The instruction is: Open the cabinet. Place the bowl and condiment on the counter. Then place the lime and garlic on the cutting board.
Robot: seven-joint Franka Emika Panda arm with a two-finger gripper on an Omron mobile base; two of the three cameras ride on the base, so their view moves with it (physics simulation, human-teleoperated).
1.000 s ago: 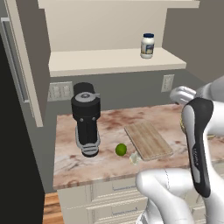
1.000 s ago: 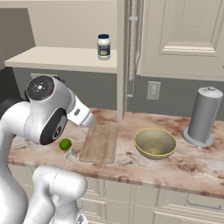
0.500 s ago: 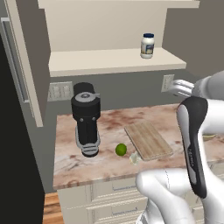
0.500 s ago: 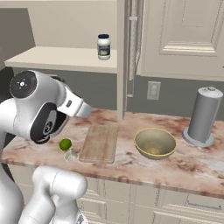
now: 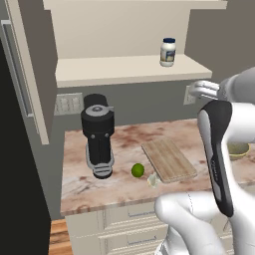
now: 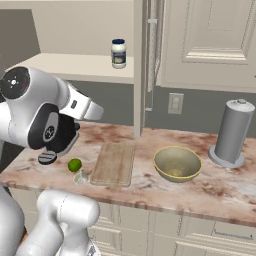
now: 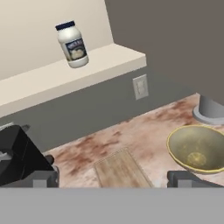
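Note:
The cabinet (image 6: 210,45) has its left door swung open, seen edge-on, and its right door open too. On the bare shelf inside stands the condiment jar (image 6: 118,53) (image 5: 168,51) (image 7: 72,44), upright. The olive-yellow bowl (image 6: 177,163) (image 7: 197,148) rests on the counter (image 6: 225,185), right of the cutting board (image 6: 114,163) (image 5: 168,159). Lime (image 6: 75,164) (image 5: 138,170) and garlic (image 6: 81,176) (image 5: 153,180) lie on the marble just left of the board. My gripper (image 7: 113,179) (image 5: 196,89) hovers open and empty above the counter, below and right of the jar.
A black countertop appliance (image 5: 98,134) stands at the counter's left end. A tall grey cylinder (image 6: 232,132) stands at the right, behind the bowl. A wall outlet (image 7: 140,86) sits under the shelf. The open left door (image 5: 27,74) juts out at the left.
The arm has swung a little left and turned, so the hand now shows near the shelf's right end. Jaws stay open; bowl, jar, lime and garlic have not moved.

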